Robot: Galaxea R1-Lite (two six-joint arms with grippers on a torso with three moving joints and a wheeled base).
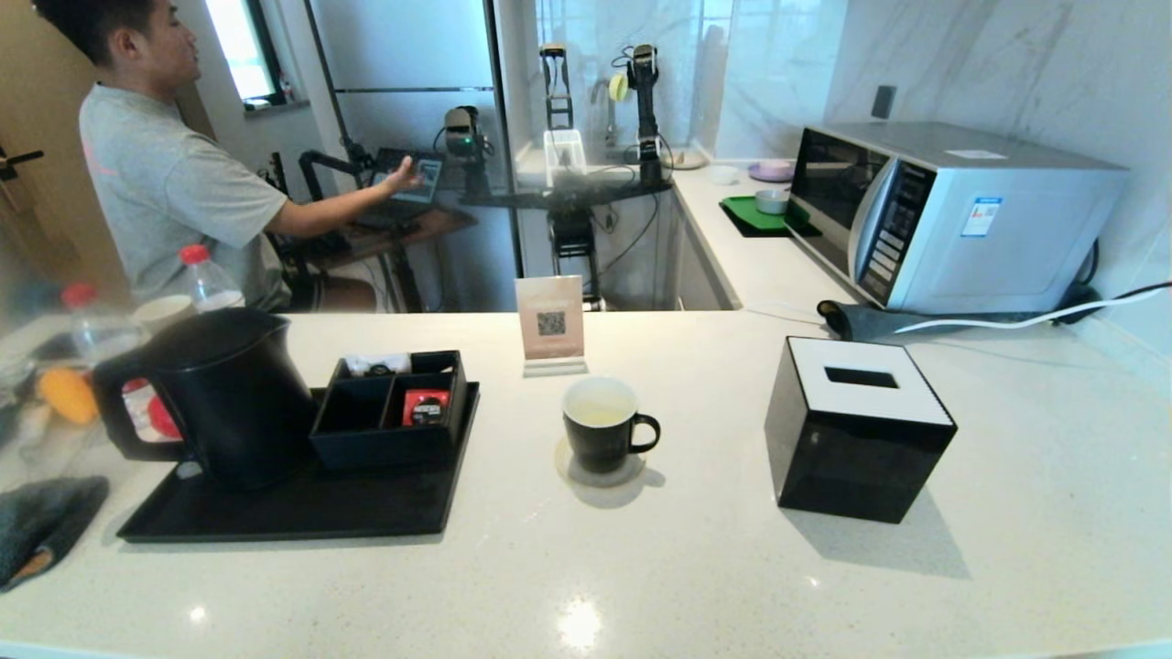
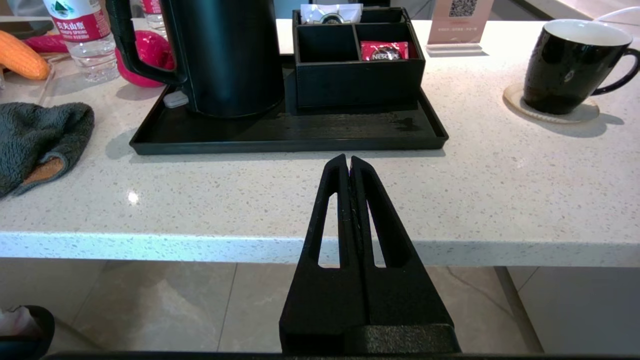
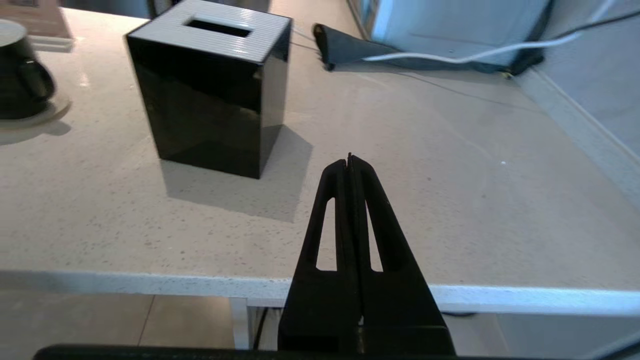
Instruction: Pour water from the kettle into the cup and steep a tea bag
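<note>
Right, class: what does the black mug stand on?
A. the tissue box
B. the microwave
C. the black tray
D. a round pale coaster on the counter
D: the cup sits on a round pale coaster on the white counter, apart from the black tray.

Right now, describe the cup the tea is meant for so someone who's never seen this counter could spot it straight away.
Start at the black tray on the left of the white counter, carrying the kettle. Just right of the tray, in front of the QR-code sign, stands the cup on a pale round coaster. It alone is a small black mug, white inside, with an ear handle pointing toward the tissue box.
</note>
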